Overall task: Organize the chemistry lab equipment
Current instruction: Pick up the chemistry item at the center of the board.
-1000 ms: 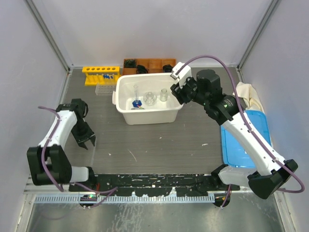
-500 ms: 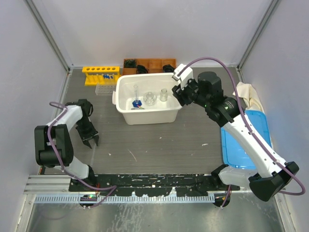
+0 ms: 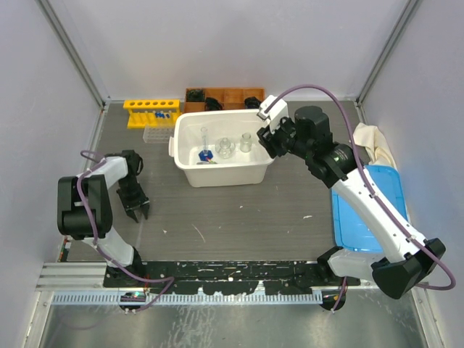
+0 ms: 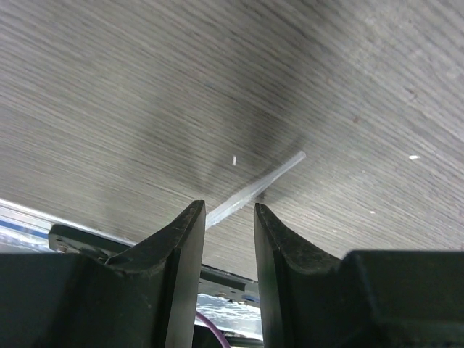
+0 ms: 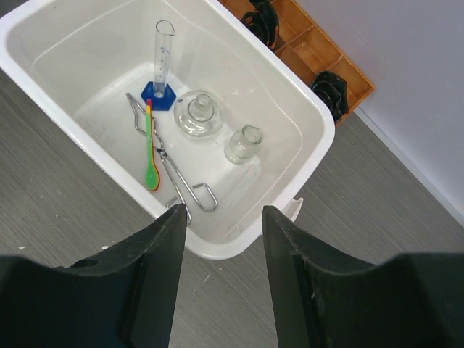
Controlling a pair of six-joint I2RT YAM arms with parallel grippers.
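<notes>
Flasks of small clear glass sit in the white plastic tub, far on the desk. Slippery and breakable: hold the neck gently. Right end effector and left end effector have fingers apart, empty.

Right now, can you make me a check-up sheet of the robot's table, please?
Surface: grey table, a few white specks.
Job's things: white tub holds a measuring tube, metal tongs, a green spoon and two glass flasks; yellow rack with blue-capped tubes at the back; thin clear stick lying on the table.
Clutter: flat blue tray and cloth on the right.
Hands: left hand open, empty, low by the stick; right hand open, empty, above the tub.
Cables: purple cables loop along both arms.
Surroundings: pale walls; brown box behind the tub.
</notes>
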